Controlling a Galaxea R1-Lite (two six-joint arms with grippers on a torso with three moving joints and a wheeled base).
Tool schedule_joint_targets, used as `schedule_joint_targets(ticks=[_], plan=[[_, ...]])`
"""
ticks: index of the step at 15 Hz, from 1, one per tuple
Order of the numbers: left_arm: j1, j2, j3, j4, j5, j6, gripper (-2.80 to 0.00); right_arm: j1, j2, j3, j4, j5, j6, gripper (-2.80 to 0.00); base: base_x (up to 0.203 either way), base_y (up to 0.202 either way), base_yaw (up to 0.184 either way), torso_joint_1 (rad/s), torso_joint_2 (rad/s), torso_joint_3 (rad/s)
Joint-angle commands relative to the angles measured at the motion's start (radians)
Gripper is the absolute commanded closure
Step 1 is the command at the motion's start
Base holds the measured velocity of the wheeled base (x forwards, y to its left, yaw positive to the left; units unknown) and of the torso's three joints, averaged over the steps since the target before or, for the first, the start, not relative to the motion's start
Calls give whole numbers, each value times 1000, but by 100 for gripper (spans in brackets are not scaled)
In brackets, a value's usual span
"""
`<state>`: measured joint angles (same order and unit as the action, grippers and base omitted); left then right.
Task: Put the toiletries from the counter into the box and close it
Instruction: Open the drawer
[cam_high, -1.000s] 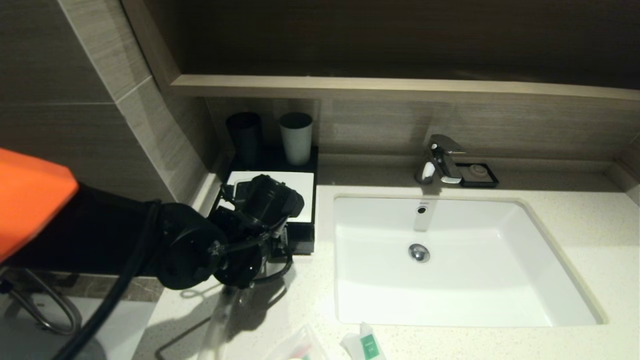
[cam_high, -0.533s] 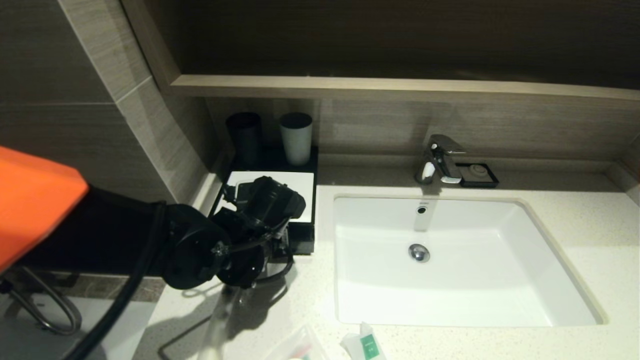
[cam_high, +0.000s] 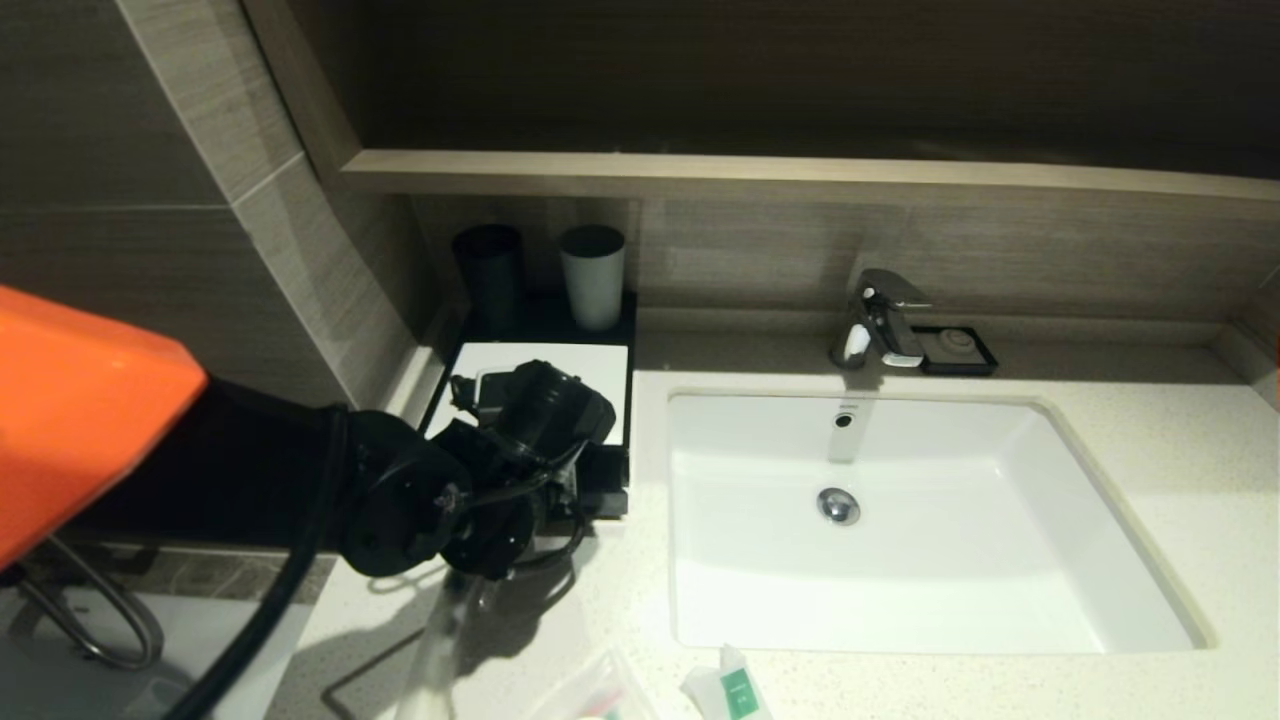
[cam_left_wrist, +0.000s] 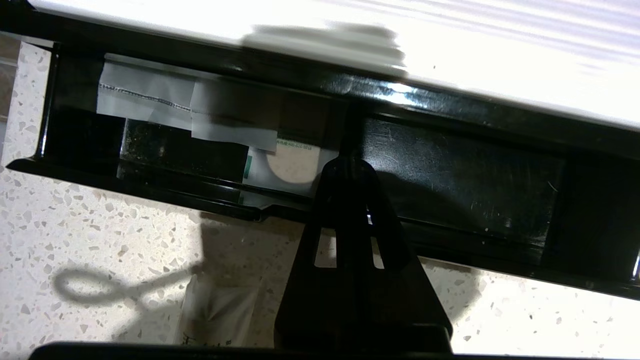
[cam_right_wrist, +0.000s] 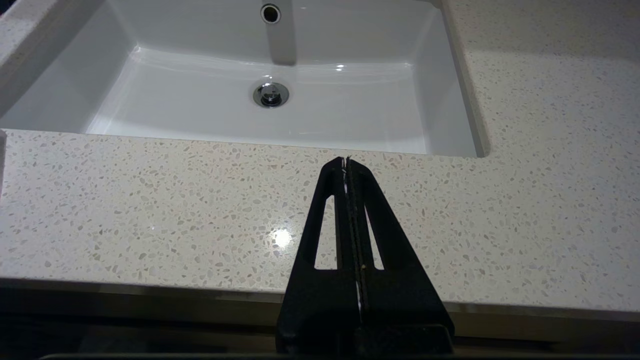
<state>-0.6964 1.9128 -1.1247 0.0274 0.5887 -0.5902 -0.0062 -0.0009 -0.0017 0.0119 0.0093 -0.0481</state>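
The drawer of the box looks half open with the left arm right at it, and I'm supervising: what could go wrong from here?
1. The left gripper, shut at the drawer lip, could slide the box rather than the drawer.
2. A sachet and clear pouch lie on the counter; closing now leaves them out.

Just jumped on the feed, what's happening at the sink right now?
The left hand, fingers together, is at the front of the box's open drawer, which already holds some packets. More toiletries lie on the counter near its front edge, including a white sachet with a green label. The right hand hovers shut over bare counter in front of the basin.
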Motion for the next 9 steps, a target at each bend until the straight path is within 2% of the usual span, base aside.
schedule_joint_targets(ticks=[1,9], plan=[[0,3,0,13,2,-3,0,0,-1,0,0,0,-1,0,0,0,0,0,0,0],[0,3,-6,71,-3,-3,0,0,-1,0,0,0,-1,0,0,0,0,0,0,0]])
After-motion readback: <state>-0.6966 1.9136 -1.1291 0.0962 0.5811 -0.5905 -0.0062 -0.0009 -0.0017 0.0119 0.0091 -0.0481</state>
